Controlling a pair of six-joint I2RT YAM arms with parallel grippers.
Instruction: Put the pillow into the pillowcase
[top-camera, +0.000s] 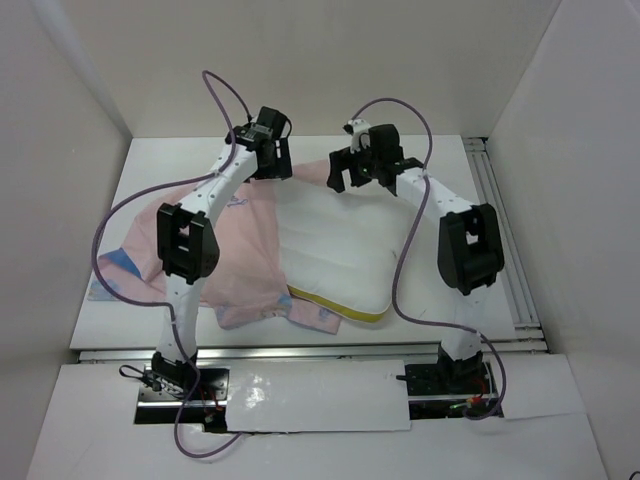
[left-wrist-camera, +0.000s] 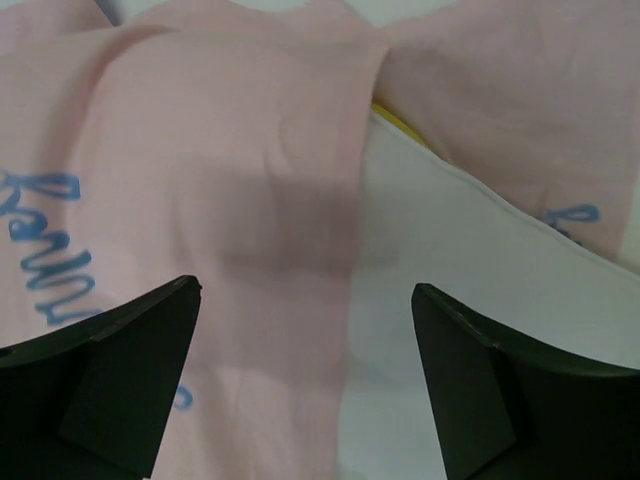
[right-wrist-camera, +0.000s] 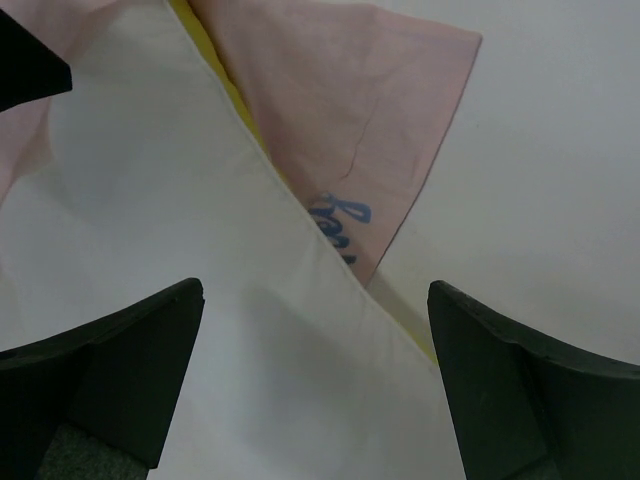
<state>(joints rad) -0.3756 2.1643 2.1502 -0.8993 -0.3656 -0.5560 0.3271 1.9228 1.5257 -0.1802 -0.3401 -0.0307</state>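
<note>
The white pillow (top-camera: 335, 250) lies in the middle of the table, its yellow edge strip (top-camera: 345, 310) toward the front. The pale pink pillowcase (top-camera: 240, 265) is spread to its left and covers the pillow's left part. My left gripper (top-camera: 270, 162) hangs open over the far edge, where the pillowcase (left-wrist-camera: 220, 180) meets the pillow (left-wrist-camera: 460, 270). Nothing sits between the left gripper (left-wrist-camera: 305, 295) fingers. My right gripper (top-camera: 350, 178) stands open near the pillow's far end. The right gripper (right-wrist-camera: 315, 290) holds nothing above the pillow (right-wrist-camera: 200, 260), with a pink pillowcase corner (right-wrist-camera: 350, 110) beyond.
White walls enclose the table (top-camera: 450, 170) on the left, back and right. A metal rail (top-camera: 505, 240) runs along the right side. Purple cables loop from both arms over the cloth.
</note>
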